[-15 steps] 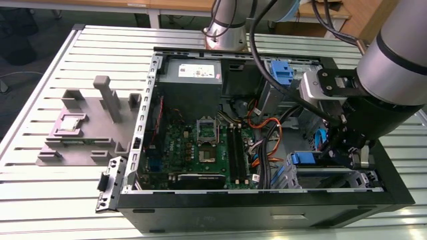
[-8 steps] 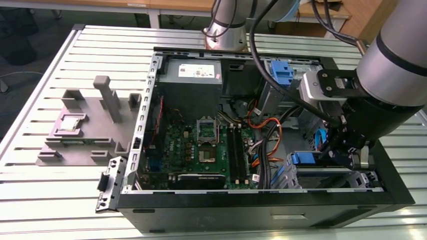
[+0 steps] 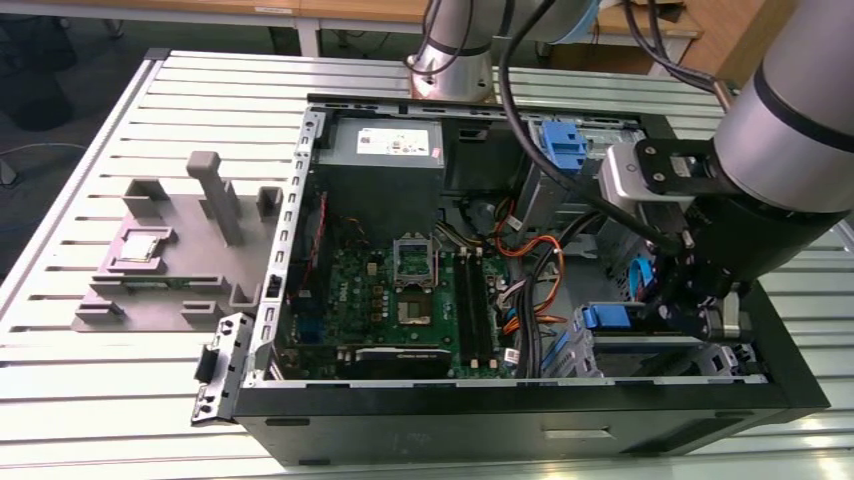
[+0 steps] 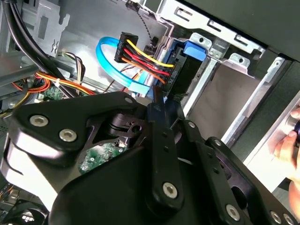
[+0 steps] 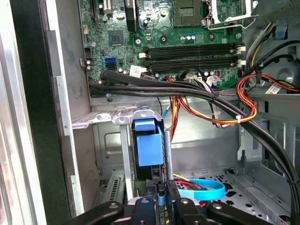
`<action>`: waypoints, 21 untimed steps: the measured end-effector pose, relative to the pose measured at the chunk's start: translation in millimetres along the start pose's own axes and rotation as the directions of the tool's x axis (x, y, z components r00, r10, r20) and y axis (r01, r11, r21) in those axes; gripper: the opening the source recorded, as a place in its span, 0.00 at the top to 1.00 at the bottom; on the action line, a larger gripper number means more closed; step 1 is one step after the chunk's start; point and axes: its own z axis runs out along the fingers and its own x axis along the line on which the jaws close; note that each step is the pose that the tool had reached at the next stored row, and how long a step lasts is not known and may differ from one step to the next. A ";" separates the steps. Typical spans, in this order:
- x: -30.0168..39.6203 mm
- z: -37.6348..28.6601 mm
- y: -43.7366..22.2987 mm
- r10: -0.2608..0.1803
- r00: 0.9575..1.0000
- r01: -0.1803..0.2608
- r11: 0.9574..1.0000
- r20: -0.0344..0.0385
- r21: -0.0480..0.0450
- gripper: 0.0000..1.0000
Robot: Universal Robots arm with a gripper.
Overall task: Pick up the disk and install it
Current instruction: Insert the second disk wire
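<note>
The disk (image 5: 149, 149) stands on edge in the drive cage (image 5: 112, 119) at the case's front corner, close to the orange and yellow cables (image 5: 206, 112) — a slight tilt could jam its blue carrier against the cage wall or snag those wires. The gripper (image 5: 161, 199) sits just above the disk with its jaws nearly closed on the carrier's edge, though whether they truly clamp it I cannot tell.

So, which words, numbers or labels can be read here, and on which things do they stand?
None can be read.
White sticker on the grey box: print too small.
Motherboard markings: too small.
White tag by the black cables: blurred.
</note>
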 end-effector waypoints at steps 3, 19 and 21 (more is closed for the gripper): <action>-0.4 -4.9 -0.6 0.000 1.000 0.000 1.000 0.000 -0.001 0.76; -1.5 -15.0 -4.3 0.002 1.000 -0.002 1.000 -0.003 -0.027 0.90; -1.5 -15.0 -4.3 0.002 1.000 -0.002 1.000 -0.004 -0.027 0.90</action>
